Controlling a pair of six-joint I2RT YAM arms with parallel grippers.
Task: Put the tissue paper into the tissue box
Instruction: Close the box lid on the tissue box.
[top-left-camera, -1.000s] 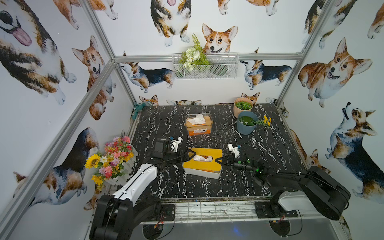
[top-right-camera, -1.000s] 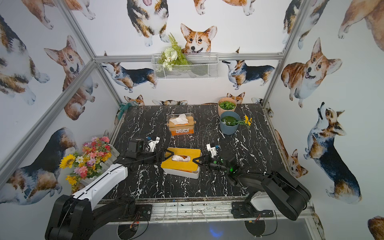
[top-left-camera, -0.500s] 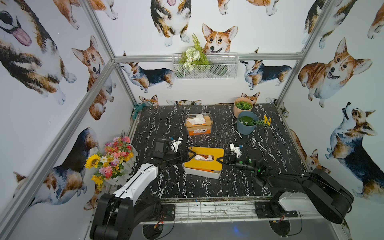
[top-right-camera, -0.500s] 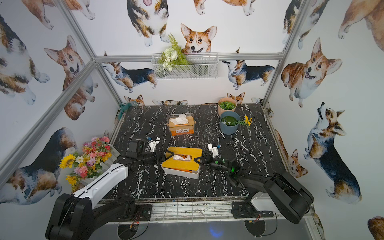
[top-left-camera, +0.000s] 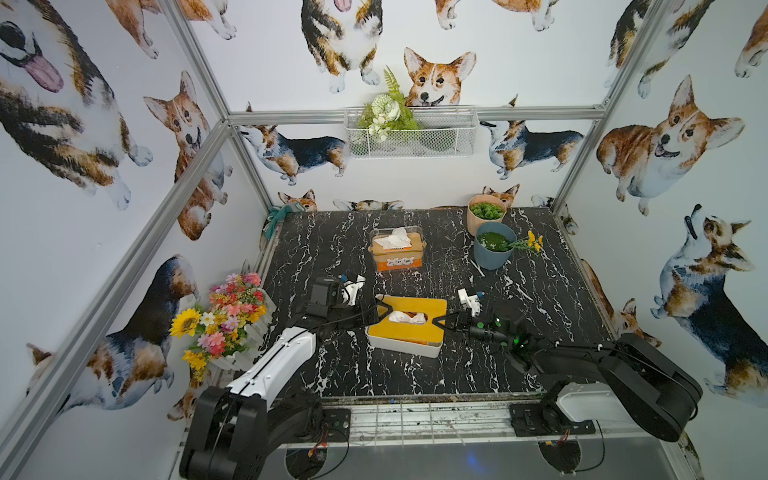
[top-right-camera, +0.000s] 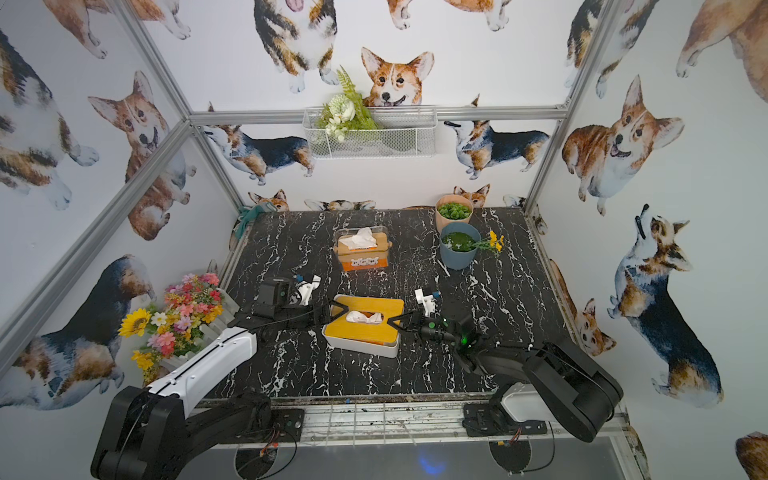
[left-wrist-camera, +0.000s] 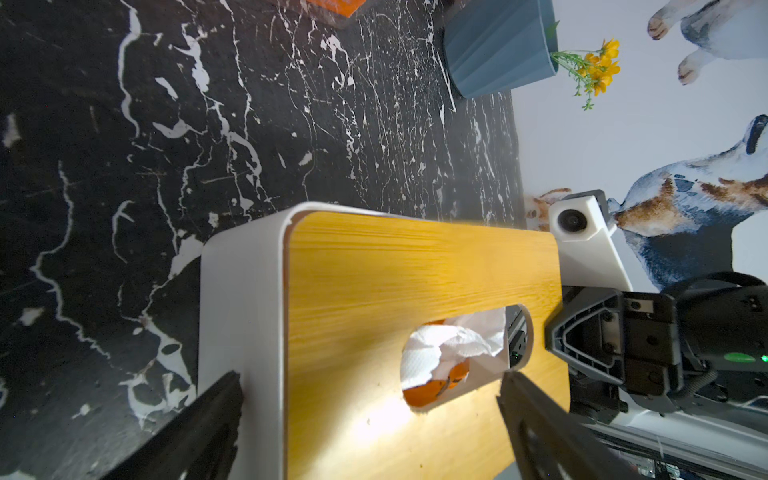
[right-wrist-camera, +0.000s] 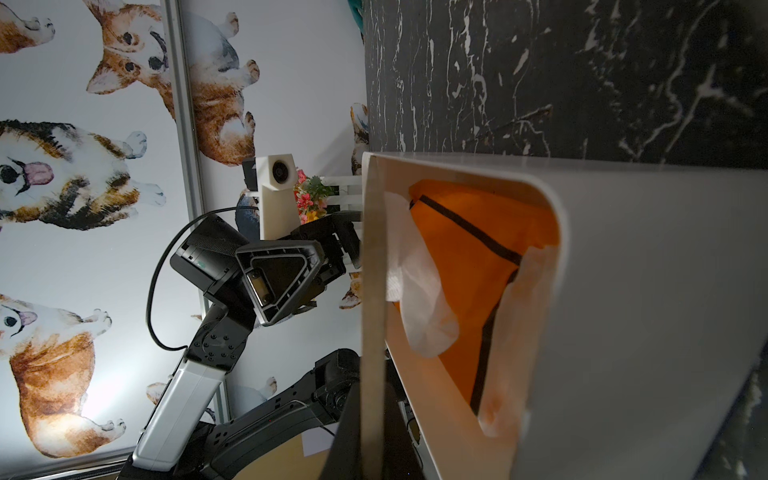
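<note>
The tissue box (top-left-camera: 403, 350) (top-right-camera: 360, 348) is a white tub with a yellow wooden lid (top-left-camera: 415, 332) (top-right-camera: 372, 332) near the table's front middle. White tissue paper (top-left-camera: 406, 317) (top-right-camera: 364, 317) (left-wrist-camera: 436, 349) pokes through the lid's slot. My right gripper (top-left-camera: 438, 322) (top-right-camera: 397, 323) (right-wrist-camera: 372, 440) is shut on the lid's right edge (right-wrist-camera: 372, 291) and holds that end off the box wall (right-wrist-camera: 644, 291). Through the gap the orange tissue pack (right-wrist-camera: 469, 266) lies inside. My left gripper (top-left-camera: 377, 311) (top-right-camera: 332, 311) (left-wrist-camera: 370, 415) stands open across the box's left end, holding nothing.
A second, orange tissue holder (top-left-camera: 397, 251) stands behind the box. A blue pot (top-left-camera: 492, 249) and a pink pot (top-left-camera: 485, 214) are at the back right. A white planter of flowers (top-left-camera: 224, 320) sits at the left edge, beside my left arm.
</note>
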